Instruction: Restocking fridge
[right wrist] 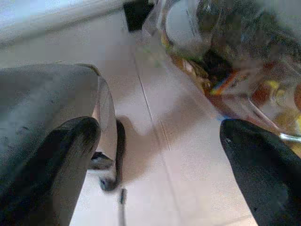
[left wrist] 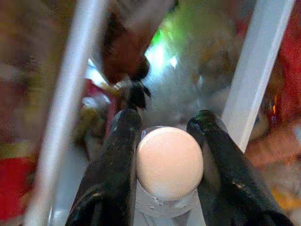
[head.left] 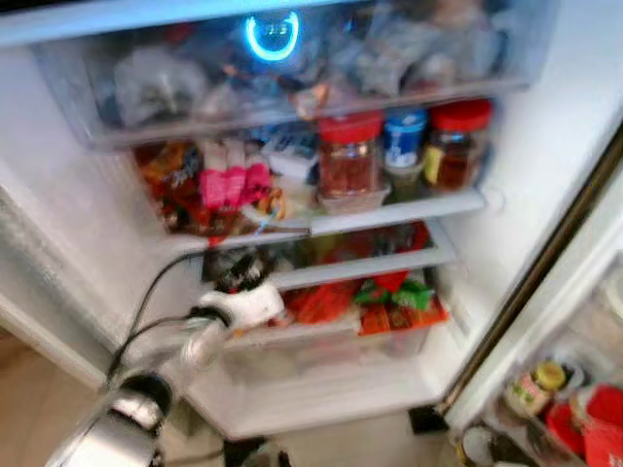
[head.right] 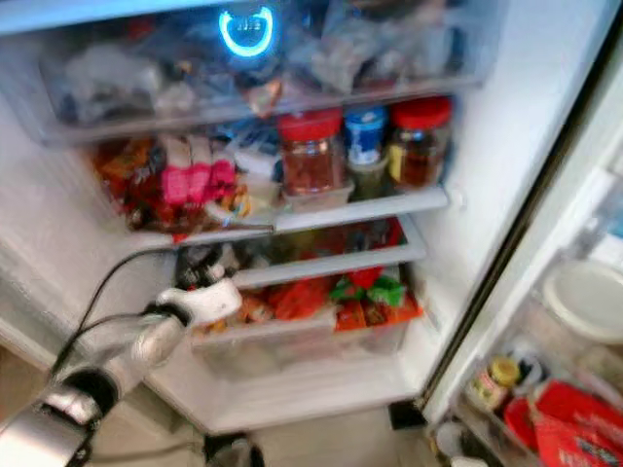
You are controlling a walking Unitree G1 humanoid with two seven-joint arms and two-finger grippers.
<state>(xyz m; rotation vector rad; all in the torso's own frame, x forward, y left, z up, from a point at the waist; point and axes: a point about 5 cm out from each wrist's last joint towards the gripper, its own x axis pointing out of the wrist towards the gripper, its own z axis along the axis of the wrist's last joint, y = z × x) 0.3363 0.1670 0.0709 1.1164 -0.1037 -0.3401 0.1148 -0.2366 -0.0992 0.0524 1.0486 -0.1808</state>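
Two pincers are being reported. The left pincer (left wrist: 164, 129) is reaching into the open white fridge (head.left: 545, 165), at the front edge of the lower white shelf (head.left: 360, 268), and its black fingers (left wrist: 120, 141) are pinching a small clear bottle with a round pale cap (left wrist: 169, 162) from both sides (the cap is facing the wrist camera). In the head views the silver left arm (head.left: 185, 350) is extending from the lower left toward the clear bottom drawer (head.left: 331, 336), which is holding red and green packets (head.left: 389, 297); the bottle itself is too small to make out there.

On the shelf above, a glass jar with a red lid (head.left: 348, 156), a blue-capped container (head.left: 403, 136) and a second red-lidded jar of dark contents (head.left: 456, 144) are standing side by side, with pink packets (head.left: 234, 185) lying to their left. A glowing blue ring is reflected at the top, on the front of a clear upper bin (head.left: 117, 131) of blurred bags.

The right pincer (right wrist: 160, 141) is hanging over the pale floor (right wrist: 178, 155) with its fingers spread wide and gripping nothing. The fridge door rack (head.left: 545, 409) at lower right is carrying small jars.
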